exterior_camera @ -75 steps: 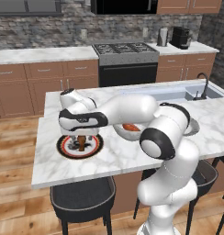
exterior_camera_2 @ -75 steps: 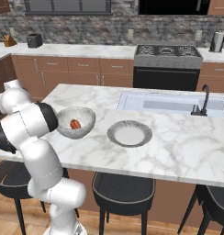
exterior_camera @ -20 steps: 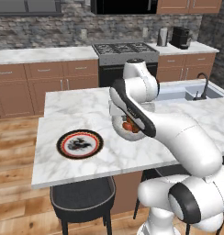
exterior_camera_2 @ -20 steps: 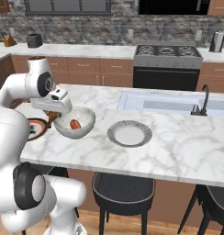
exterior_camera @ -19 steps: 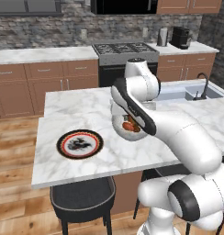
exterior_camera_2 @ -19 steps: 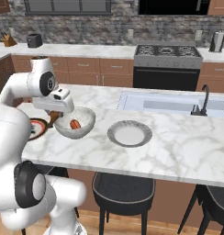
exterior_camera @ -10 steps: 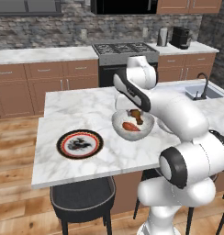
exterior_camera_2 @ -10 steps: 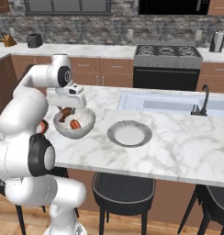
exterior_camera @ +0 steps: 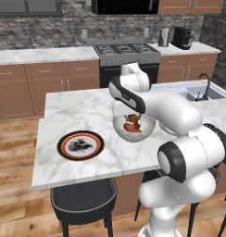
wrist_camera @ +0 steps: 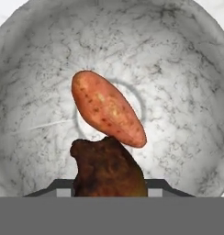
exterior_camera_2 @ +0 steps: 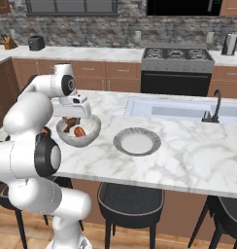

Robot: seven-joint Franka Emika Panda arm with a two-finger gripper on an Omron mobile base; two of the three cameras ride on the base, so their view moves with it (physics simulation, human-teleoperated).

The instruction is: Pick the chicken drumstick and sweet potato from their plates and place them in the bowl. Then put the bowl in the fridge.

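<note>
Currently, stage: second food item going into the bowl, fridge step untouched.
Gripper: the gripper [exterior_camera: 133, 121] hangs just over the bowl, part-closed with the chicken drumstick [wrist_camera: 109, 169] between its finger tips; in the hand view the meat sits right at the jaws, so I judge it gripped, not yet let go.
Sweet potato: the sweet potato [wrist_camera: 108, 109] lies on the bottom of the bowl, near the middle, its lower tip touching or just behind the drumstick; which, I cannot tell.
Bowl: the bowl [exterior_camera_2: 91, 133] stands on the marble island counter [exterior_camera_2: 188, 155], left of the sink [exterior_camera_2: 174, 109].
Plates: the red-rimmed plate [exterior_camera: 80, 145] sits bare toward the near left of the island; the light grey plate [exterior_camera_2: 137, 141] sits bare just right of the bowl.
Done: both plates are emptied, and the sweet potato is in place.
Left: release the drumstick into the bowl, take hold of the bowl, carry it to the fridge.
Risk: a deep, wide bowl with two loose pieces could tip if lifted by one rim.
</note>
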